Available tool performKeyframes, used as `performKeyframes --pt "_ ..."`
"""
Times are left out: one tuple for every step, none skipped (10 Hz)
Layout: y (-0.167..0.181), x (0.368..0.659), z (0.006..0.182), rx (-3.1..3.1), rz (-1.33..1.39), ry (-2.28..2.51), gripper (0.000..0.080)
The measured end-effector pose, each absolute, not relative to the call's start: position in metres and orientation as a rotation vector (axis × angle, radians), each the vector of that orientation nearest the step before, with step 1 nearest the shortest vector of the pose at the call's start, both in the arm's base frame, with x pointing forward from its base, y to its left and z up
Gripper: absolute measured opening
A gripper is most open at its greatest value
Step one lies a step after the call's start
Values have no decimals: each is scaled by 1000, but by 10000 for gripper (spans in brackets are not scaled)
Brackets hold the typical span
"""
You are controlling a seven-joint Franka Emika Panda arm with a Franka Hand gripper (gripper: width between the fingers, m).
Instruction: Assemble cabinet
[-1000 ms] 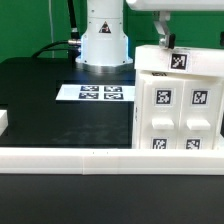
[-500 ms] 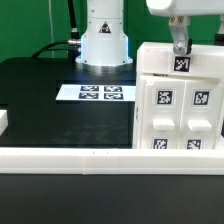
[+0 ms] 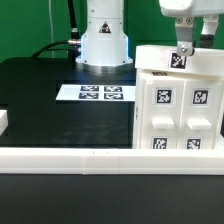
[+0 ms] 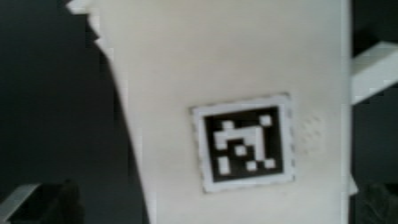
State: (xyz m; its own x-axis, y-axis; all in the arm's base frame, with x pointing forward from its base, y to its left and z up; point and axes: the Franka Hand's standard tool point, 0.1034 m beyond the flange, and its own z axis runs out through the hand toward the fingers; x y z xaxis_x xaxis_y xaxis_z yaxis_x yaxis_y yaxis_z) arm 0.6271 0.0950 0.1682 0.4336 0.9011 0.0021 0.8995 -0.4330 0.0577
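Running along the near edge of the black table, a long white rail, with a small white block at the exterior view's left. Standing on the exterior view's right, the cabinet, tagged panels facing the camera, its top part tilted; farther back, the marker board lying flat before the robot base. Hanging over the cabinet's top, the gripper, fingers down at a tagged white piece; it is open, holding nothing.
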Motion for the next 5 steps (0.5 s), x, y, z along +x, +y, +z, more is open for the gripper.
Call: performKeyframes --pt "94 627 168 2589 47 1685 797" --pt "93 626 167 2576 43 1702 797" --pt "93 626 167 2592 44 1678 797" --pt "92 626 167 2600 43 1666 797" --pt "91 626 166 2607 41 1657 671"
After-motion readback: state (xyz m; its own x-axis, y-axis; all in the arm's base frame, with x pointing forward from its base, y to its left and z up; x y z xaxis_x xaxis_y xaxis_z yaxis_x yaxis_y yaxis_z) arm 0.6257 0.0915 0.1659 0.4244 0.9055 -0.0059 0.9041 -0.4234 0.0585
